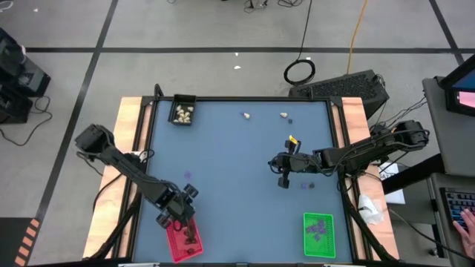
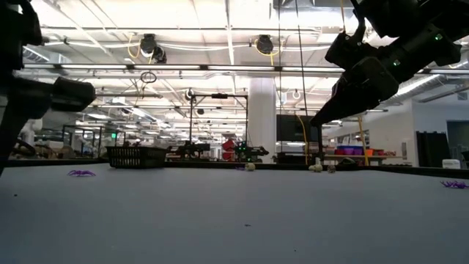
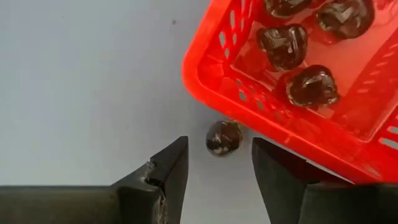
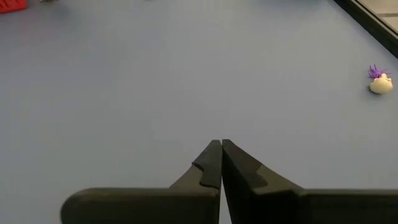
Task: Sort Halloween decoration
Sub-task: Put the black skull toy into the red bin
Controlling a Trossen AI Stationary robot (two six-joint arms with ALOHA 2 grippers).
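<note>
My left gripper (image 3: 217,168) stands open over the table, pointing down, beside the red tray (image 1: 184,241) at the near left. A single black lump (image 3: 224,137) lies on the table just outside the tray's wall (image 3: 249,93), ahead of the gap between my fingers and untouched. Inside the red tray lie several black lumps (image 3: 311,86). My right gripper (image 4: 221,146) hangs shut and holds nothing, above the table's right half (image 1: 283,178). A cream-white lump (image 4: 380,84) lies beside a purple bit (image 4: 374,71).
A black tray (image 1: 183,113) with cream-white lumps stands at the far left, and a green tray (image 1: 319,233) with purple bits at the near right. Two cream-white lumps (image 1: 246,115) (image 1: 283,115) lie near the far edge. Purple bits (image 1: 188,176) (image 1: 304,185) lie on the blue tabletop.
</note>
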